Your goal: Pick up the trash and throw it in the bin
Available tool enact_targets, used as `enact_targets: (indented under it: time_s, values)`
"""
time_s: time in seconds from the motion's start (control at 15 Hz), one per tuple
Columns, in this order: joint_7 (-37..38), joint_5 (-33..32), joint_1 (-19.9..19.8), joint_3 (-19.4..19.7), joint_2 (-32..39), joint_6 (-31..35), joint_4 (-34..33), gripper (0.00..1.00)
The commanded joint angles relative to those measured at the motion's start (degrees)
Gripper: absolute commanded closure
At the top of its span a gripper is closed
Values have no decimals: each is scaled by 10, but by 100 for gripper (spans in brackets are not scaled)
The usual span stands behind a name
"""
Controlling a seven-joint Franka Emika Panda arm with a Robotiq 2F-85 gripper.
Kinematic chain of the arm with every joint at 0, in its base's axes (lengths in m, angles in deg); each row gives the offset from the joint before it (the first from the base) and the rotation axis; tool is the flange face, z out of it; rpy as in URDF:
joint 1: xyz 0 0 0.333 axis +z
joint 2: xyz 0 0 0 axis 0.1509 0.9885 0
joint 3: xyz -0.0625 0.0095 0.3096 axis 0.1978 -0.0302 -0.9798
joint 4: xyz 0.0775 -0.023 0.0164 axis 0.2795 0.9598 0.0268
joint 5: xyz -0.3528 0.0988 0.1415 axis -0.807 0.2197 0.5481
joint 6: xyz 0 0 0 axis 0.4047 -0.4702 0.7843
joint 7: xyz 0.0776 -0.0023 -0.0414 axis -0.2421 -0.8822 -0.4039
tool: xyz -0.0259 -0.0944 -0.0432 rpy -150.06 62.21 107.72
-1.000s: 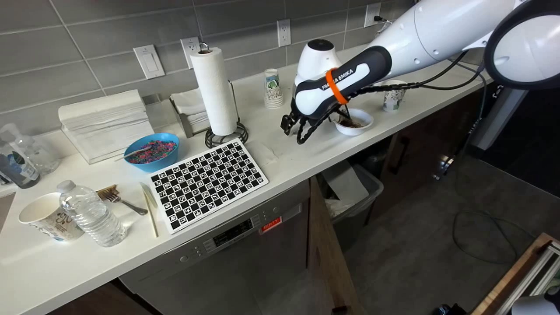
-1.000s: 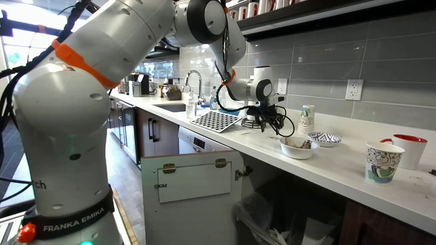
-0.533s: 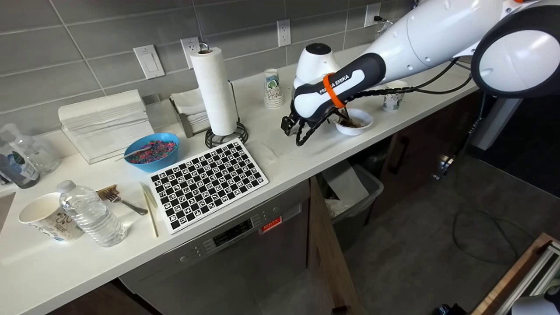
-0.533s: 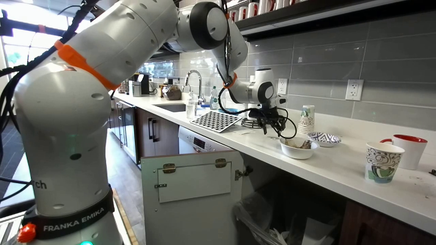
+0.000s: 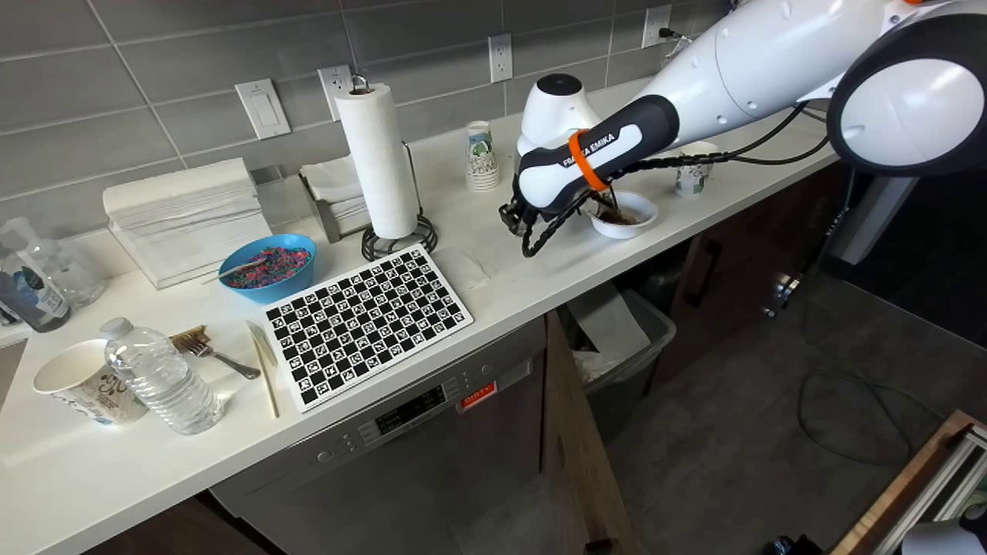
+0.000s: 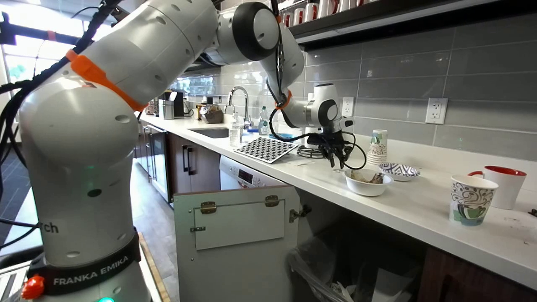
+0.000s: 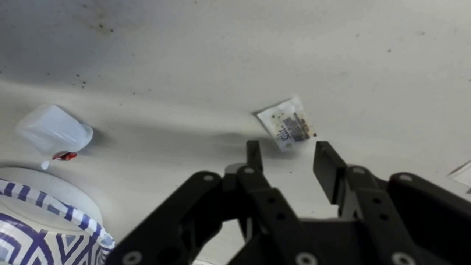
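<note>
A small white packet (image 7: 285,123) with dark print lies flat on the counter in the wrist view. My gripper (image 7: 287,147) is partly open and empty. Its fingertips stand on either side of the packet's near corner, seemingly above it; contact is not visible. In both exterior views the gripper (image 5: 518,222) (image 6: 337,164) hangs low over the counter beside a white bowl (image 5: 646,220) (image 6: 366,189) with brown scraps. The packet cannot be made out there. The grey bin (image 5: 665,333) with a pale liner (image 6: 309,274) stands below the counter behind an open cabinet door (image 6: 235,268).
A patterned bowl (image 7: 48,224) (image 6: 399,171) and a small translucent container (image 7: 55,129) lie nearby. Another white paper piece (image 7: 463,173) is at the right. Stacked cups (image 6: 377,149), a paper cup (image 6: 472,201), a mug (image 6: 505,186), a paper towel roll (image 5: 378,162) and a checkered board (image 5: 370,324) stand around.
My gripper's fingers have come closer together in the last half second. Before that, the arm moved down slightly. The bowls, cups and bin have stayed in place.
</note>
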Motion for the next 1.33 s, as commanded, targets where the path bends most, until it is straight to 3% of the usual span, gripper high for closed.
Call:
enact_targets:
  time_s: [0.0,0.27,0.4,0.67,1.27]
  values:
    - [17,-11,9,10,10,-24,-17,53]
    - [16,-12,8,9,12,-33,-19,49]
    - [16,-11,7,8,13,-35,-19,72]
    - [14,-10,6,6,15,-39,-19,99]
    - [13,-14,10,3,-11,-74,-10,100]
